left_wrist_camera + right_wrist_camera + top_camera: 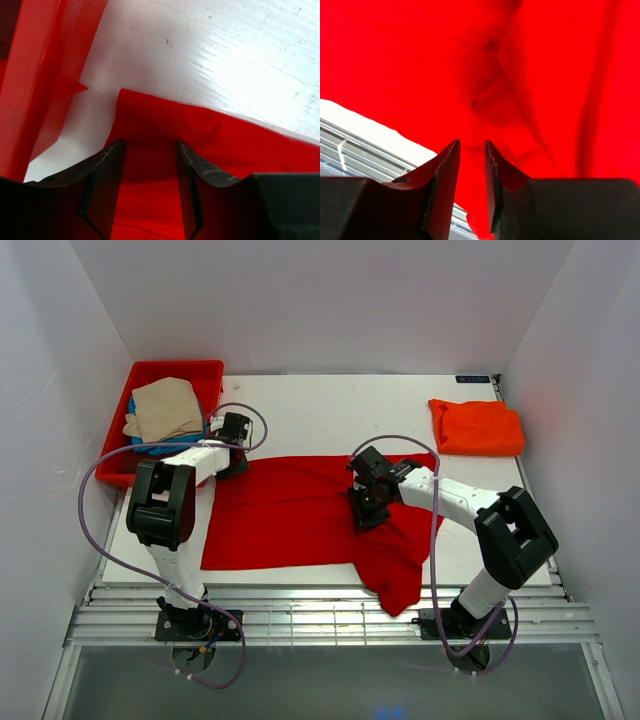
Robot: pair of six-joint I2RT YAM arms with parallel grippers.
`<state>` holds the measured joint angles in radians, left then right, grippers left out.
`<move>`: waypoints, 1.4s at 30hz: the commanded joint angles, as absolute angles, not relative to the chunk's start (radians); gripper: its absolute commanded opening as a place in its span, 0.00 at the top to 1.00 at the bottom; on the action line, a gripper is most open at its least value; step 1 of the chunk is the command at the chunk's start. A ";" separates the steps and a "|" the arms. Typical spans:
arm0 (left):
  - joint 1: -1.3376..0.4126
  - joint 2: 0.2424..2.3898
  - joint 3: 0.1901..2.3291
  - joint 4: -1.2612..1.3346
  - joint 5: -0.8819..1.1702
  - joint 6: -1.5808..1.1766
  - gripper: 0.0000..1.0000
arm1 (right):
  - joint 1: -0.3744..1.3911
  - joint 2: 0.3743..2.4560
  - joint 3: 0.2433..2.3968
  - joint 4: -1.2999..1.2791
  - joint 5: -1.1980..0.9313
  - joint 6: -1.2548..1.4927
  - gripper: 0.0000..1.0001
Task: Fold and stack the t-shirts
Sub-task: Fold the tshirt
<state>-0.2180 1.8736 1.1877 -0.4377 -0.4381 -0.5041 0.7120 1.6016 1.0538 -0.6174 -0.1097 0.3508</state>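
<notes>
A bright red t-shirt (290,515) lies spread across the middle of the table, with one part hanging over the front edge at the right. My left gripper (232,432) stands open just over its back left corner, red cloth (150,120) lying beneath the parted fingers (150,145). My right gripper (365,505) hovers over the shirt's right half, its jaws a narrow gap apart with nothing pinched, and wrinkled red cloth (500,95) shows below them (471,143). An orange-red t-shirt (477,427) lies folded at the back right.
A red plastic tray (175,366) at the back left holds a beige shirt (165,408) on top of a blue one (150,448). The tray's wall (35,75) is close to the left of my left gripper. White walls enclose the table (330,410).
</notes>
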 commanded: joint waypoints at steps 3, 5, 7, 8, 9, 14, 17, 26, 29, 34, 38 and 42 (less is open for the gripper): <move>-0.218 1.795 1.252 -0.463 -0.483 -0.491 0.43 | 0.733 1.635 1.066 -0.569 -0.129 0.322 0.66; -0.219 1.781 1.259 -0.462 -0.482 -0.494 0.43 | 0.736 1.649 1.066 -0.566 -0.126 0.319 0.65; -0.219 1.781 1.262 -0.459 -0.482 -0.492 0.43 | 0.738 1.657 1.065 -0.560 -0.120 0.315 0.65; -0.219 1.784 1.266 -0.457 -0.482 -0.491 0.43 | 0.739 1.667 1.066 -0.558 -0.118 0.313 0.64; -0.219 1.795 1.269 -0.457 -0.482 -0.488 0.43 | 0.739 1.670 1.068 -0.560 -0.117 0.311 0.65; -0.218 1.824 1.275 -0.459 -0.474 -0.485 0.43 | 0.744 1.690 1.081 -0.554 -0.089 0.299 0.64; -0.218 1.825 1.266 -0.459 -0.468 -0.494 0.43 | 0.745 1.707 1.089 -0.546 -0.087 0.298 0.64; -0.219 1.822 1.246 -0.459 -0.466 -0.500 0.43 | 0.752 1.753 1.109 -0.523 -0.052 0.287 0.67; -0.219 1.819 1.239 -0.459 -0.463 -0.500 0.43 | 0.752 1.753 1.103 -0.522 -0.038 0.287 0.80; -0.218 1.822 1.236 -0.459 -0.466 -0.500 0.43 | 0.753 1.747 1.080 -0.518 -0.028 0.288 0.88; -0.218 1.824 1.239 -0.459 -0.465 -0.497 0.43 | 0.761 1.723 1.081 -0.541 -0.015 0.288 0.89; -0.218 1.827 1.239 -0.459 -0.460 -0.500 0.43 | 0.770 1.686 1.107 -0.600 -0.005 0.282 0.89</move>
